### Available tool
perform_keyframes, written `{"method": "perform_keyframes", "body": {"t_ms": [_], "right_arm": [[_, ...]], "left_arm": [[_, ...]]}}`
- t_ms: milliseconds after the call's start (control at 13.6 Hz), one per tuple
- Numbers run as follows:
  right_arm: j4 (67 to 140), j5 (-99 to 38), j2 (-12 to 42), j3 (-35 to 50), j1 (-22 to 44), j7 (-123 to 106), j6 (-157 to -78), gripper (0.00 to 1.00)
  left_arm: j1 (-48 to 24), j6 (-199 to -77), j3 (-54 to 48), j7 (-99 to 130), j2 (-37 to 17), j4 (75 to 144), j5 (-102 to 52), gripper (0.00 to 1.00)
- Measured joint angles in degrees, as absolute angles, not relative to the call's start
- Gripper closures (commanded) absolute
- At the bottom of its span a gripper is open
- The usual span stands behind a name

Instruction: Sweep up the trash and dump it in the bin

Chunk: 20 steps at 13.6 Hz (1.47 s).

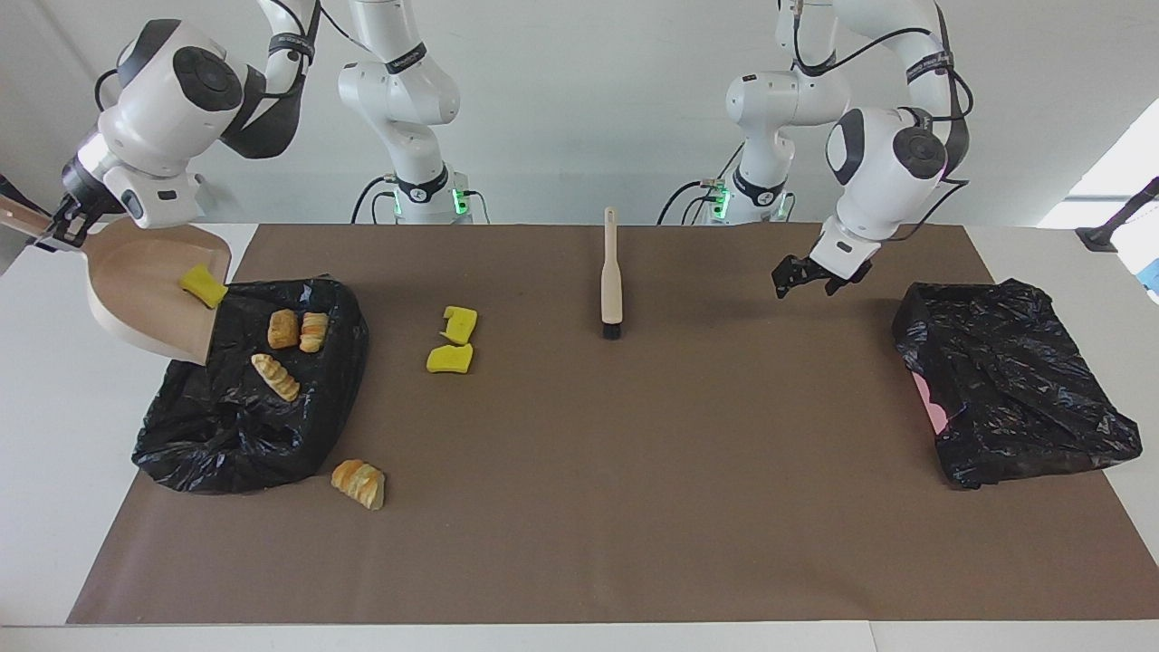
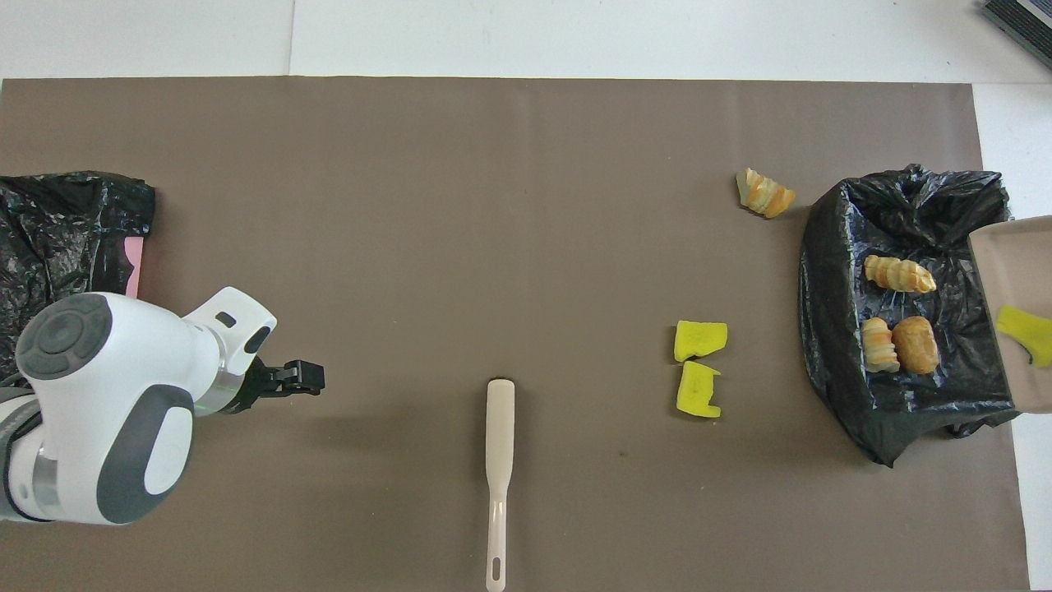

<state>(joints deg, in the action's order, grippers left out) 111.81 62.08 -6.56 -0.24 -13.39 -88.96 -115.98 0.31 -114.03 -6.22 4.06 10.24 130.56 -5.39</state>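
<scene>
My right gripper [image 1: 56, 226] is shut on the handle of the beige dustpan [image 1: 145, 299], which tilts steeply over the black-bagged bin [image 1: 226, 444]. One yellow sponge piece [image 1: 204, 285] still clings to the pan. Three bread chunks [image 1: 283, 329] lie inside the bin [image 2: 822, 329]. On the mat beside the bin lie two yellow sponge pieces [image 1: 450, 359] and a croissant-like chunk [image 1: 359, 483]. The brush [image 1: 612, 276] lies flat mid-table. My left gripper [image 1: 806, 276] hangs open and empty above the mat, between the brush and the second bagged bin.
A second bin in a black bag [image 1: 1014, 380], with a pink edge showing, sits at the left arm's end of the table. Brown paper [image 1: 634, 507] covers the tabletop, with white table margins around it.
</scene>
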Motion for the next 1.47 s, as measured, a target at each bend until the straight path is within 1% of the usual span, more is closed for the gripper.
{"method": "perform_keyframes", "body": {"t_ms": [147, 515, 736, 957, 1104, 1472], "right_arm": [[111.76, 64.79, -7.09, -0.24, -13.13, -88.96, -115.97, 1.00], [111.81, 64.79, -7.86, -0.06, -13.09, -88.81, -115.44, 1.00], [111.84, 58.39, -7.86, 0.52, -12.93, -88.33, -114.45, 1.00], [111.85, 50.84, -7.86, 1.49, -10.72, -85.53, -111.62, 1.00], [111.86, 43.37, -7.86, 1.79, -9.74, -83.60, -110.50, 1.00], [112.20, 26.54, -7.70, 1.81, -8.43, -75.94, -109.20, 1.00]], "left_arm": [[1.76, -109.43, -6.22, 2.04, 10.27, 126.28, -4.41, 0.00], [2.03, -97.54, -6.22, 1.79, 10.41, 113.55, -2.34, 0.00], [2.54, -91.60, -6.11, 1.79, 10.49, 107.00, -2.21, 0.00], [2.65, -86.19, -5.94, 1.79, 10.56, 100.93, -2.19, 0.00], [2.65, -85.48, -5.97, 1.79, 10.55, 99.33, -2.19, 0.00], [2.60, -85.48, -6.73, 1.75, 10.48, 99.00, -2.19, 0.00]]}}
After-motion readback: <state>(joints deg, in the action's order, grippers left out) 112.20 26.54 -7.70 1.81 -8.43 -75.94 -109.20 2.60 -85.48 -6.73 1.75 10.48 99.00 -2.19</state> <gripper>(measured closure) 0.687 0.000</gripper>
